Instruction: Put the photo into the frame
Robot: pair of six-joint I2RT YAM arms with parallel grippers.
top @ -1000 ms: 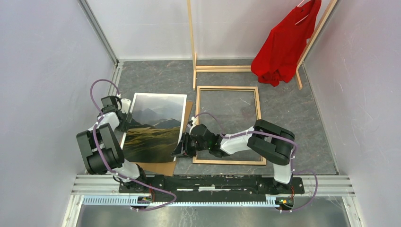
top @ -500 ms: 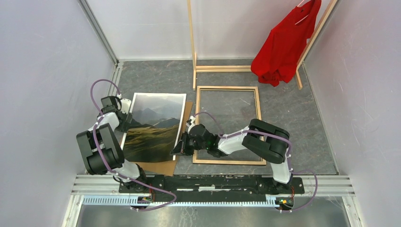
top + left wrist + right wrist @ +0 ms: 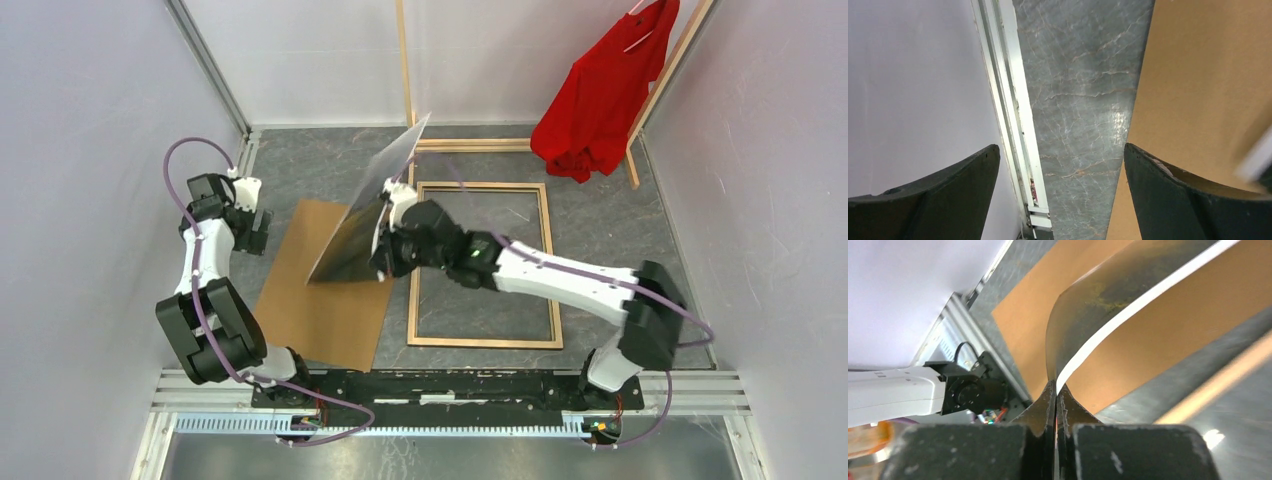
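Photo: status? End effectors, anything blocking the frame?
Right end effector shut on the photo edge, sheet tilted up over the backing board. Left end effector open, holding nothing. Frame flat on the table, only the right arm crossing over it.

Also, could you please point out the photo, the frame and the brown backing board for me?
the photo (image 3: 355,240): top external view, middle of the raised, tilted sheet.
the frame (image 3: 485,342): top external view, on its near rail.
the brown backing board (image 3: 320,310): top external view, bare middle.
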